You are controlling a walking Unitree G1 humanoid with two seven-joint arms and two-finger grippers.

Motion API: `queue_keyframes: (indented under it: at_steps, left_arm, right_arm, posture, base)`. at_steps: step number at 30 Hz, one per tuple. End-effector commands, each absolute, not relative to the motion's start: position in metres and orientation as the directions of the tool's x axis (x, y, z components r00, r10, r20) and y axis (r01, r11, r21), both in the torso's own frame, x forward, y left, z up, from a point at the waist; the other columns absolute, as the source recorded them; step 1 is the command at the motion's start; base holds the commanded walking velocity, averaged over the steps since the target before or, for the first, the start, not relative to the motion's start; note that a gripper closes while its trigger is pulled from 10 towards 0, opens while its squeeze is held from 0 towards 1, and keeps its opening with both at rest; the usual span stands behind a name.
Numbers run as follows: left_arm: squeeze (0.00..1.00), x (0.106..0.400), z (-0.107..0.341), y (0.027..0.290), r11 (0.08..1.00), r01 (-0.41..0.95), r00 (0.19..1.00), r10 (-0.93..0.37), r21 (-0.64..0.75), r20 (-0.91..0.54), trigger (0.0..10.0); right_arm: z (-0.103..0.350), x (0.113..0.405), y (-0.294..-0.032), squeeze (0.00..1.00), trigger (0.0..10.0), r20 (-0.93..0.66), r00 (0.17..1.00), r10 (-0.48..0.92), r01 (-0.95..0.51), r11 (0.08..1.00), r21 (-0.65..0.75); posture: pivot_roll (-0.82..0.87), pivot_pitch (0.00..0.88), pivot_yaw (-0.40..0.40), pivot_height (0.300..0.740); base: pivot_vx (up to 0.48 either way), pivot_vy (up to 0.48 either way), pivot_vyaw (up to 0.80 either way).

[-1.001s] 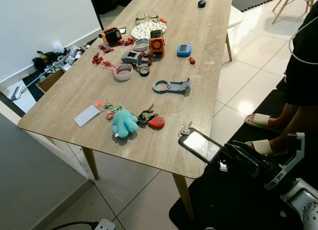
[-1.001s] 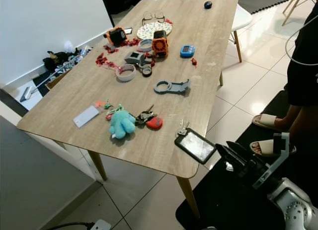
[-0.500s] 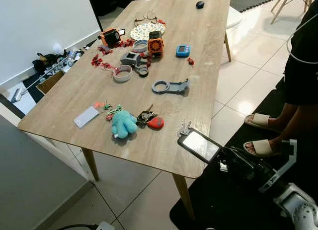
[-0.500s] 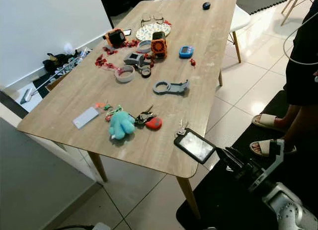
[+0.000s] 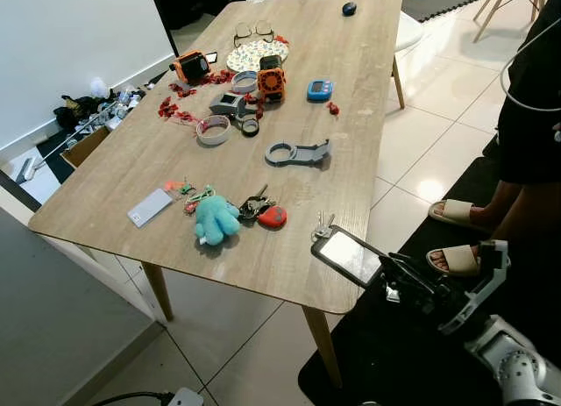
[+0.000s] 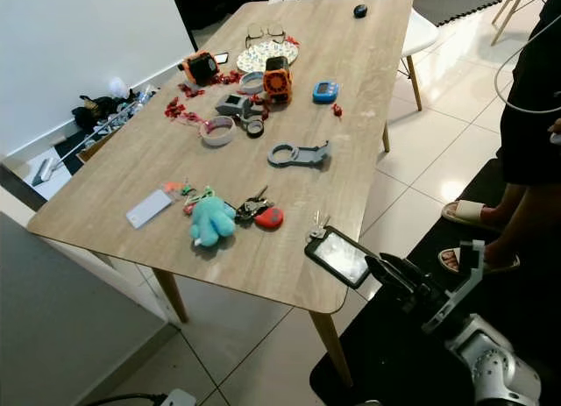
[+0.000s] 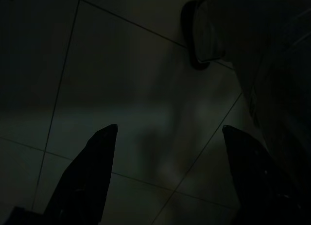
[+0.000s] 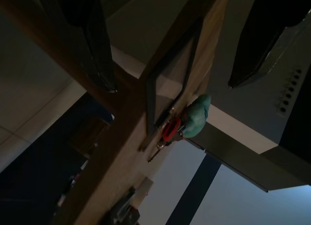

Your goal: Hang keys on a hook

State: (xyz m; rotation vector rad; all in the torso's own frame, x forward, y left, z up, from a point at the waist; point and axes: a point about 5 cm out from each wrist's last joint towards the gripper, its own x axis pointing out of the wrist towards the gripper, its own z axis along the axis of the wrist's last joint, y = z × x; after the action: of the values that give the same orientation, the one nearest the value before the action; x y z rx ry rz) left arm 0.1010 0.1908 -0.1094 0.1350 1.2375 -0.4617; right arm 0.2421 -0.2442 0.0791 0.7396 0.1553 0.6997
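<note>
Here keys (image 5: 323, 228) lie flat, blades pointing up-table.

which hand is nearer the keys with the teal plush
Right. The right hand reaches toward the table's near edge by the phone, a little way from the teal plush keys. The left hand hangs over floor tiles.
</note>
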Motion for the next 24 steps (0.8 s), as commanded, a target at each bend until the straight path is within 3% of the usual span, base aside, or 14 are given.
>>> queue_keyframes:
  at_steps: [1, 3, 14, 15, 16, 18, 21, 22, 24]
  left_arm:
    - [0.00, 0.093, -0.111, 0.198, 0.905, 0.400, 0.222, -0.248, -0.144, -0.943, 10.0]
    - [0.00, 0.093, -0.111, 0.197, 0.904, 0.403, 0.222, -0.249, -0.144, -0.943, 10.0]
    - [0.00, 0.093, -0.110, 0.199, 0.906, 0.399, 0.223, -0.247, -0.143, -0.943, 10.0]
    - [0.00, 0.093, -0.110, 0.199, 0.906, 0.399, 0.223, -0.247, -0.143, -0.943, 10.0]
    - [0.00, 0.093, -0.110, 0.199, 0.906, 0.399, 0.223, -0.248, -0.144, -0.943, 10.0]
    - [0.00, 0.093, -0.110, 0.199, 0.906, 0.398, 0.223, -0.249, -0.145, -0.943, 10.0]
    - [0.00, 0.093, -0.110, 0.198, 0.906, 0.398, 0.222, -0.249, -0.146, -0.943, 10.0]
    - [0.00, 0.094, -0.110, 0.197, 0.905, 0.399, 0.222, -0.251, -0.147, -0.942, 10.0]
    - [0.00, 0.094, -0.110, 0.197, 0.905, 0.399, 0.222, -0.251, -0.147, -0.942, 10.0]
  right_arm:
    - [0.075, 0.242, -0.239, 0.00, 10.0, 0.107, 0.759, 0.643, -0.530, 0.513, 0.676]
    - [0.070, 0.244, -0.226, 0.00, 10.0, 0.106, 0.731, 0.674, -0.541, 0.479, 0.691]
    - [0.069, 0.247, -0.211, 0.00, 9.9, 0.123, 0.693, 0.710, -0.570, 0.435, 0.697]
    - [0.069, 0.247, -0.211, 0.00, 8.3, 0.122, 0.693, 0.710, -0.569, 0.436, 0.697]
    - [0.069, 0.247, -0.212, 0.00, 7.4, 0.120, 0.694, 0.710, -0.568, 0.437, 0.697]
    - [0.068, 0.246, -0.214, 0.00, 2.0, 0.120, 0.699, 0.705, -0.564, 0.440, 0.699]
    - [0.068, 0.246, -0.215, 0.00, 2.0, 0.120, 0.702, 0.702, -0.562, 0.442, 0.700]
    - [0.068, 0.245, -0.216, 0.00, 0.0, 0.118, 0.704, 0.700, -0.559, 0.445, 0.700]
    - [0.068, 0.245, -0.216, 0.00, 0.0, 0.118, 0.704, 0.700, -0.559, 0.445, 0.700]
  posture:
    - [-0.14, 0.122, 0.150, 0.740]
    - [-0.15, 0.125, 0.153, 0.740]
    - [-0.14, 0.126, 0.155, 0.740]
    - [-0.14, 0.126, 0.155, 0.740]
    - [-0.14, 0.126, 0.155, 0.740]
    - [-0.14, 0.126, 0.154, 0.740]
    - [-0.14, 0.126, 0.154, 0.740]
    - [-0.14, 0.126, 0.154, 0.740]
    - [-0.14, 0.126, 0.154, 0.740]
  base:
    - [0.000, 0.000, 0.00]
    - [0.000, 0.000, 0.00]
    - [0.000, 0.000, 0.00]
    - [0.000, 0.000, 0.00]
    - [0.000, 0.000, 0.00]
    - [0.000, 0.000, 0.00]
    - [0.000, 0.000, 0.00]
    - [0.000, 0.000, 0.00]
    - [0.000, 0.000, 0.00]
